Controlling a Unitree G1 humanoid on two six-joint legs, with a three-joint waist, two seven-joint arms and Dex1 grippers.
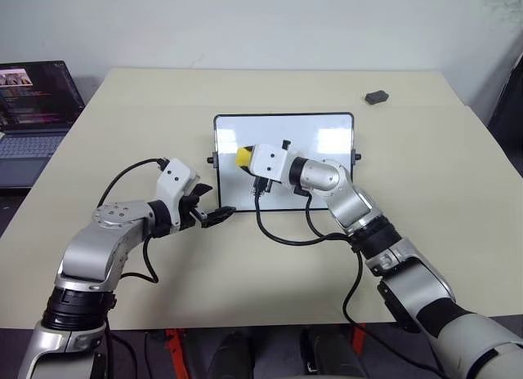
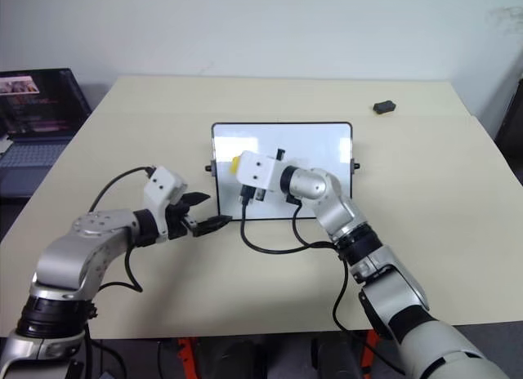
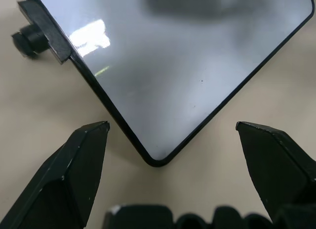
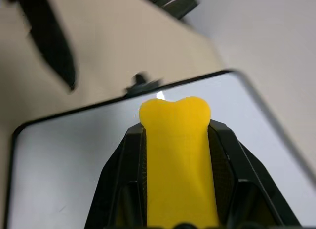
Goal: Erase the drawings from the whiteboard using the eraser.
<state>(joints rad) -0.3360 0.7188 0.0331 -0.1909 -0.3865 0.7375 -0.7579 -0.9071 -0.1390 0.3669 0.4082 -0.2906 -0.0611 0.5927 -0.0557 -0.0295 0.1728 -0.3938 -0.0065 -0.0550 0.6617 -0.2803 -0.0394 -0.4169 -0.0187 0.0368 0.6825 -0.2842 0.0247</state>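
The whiteboard [image 1: 323, 142] stands in the middle of the table, glossy white with a thin black frame. My right gripper [image 4: 175, 128] is shut on the yellow eraser [image 4: 175, 155] and holds it over the board's left part, eraser [image 1: 243, 157] pointing left. My left gripper [image 3: 172, 124] is open, its black fingers [image 3: 81, 165] standing either side of the board's lower left corner without touching it. The drawings are out of view; my right hand covers part of the board.
A laptop [image 1: 33, 109] stands open at the table's left edge. A small dark grey lump [image 1: 377, 96] lies at the far right. Black cables loop on the table [image 1: 122, 93] below the board.
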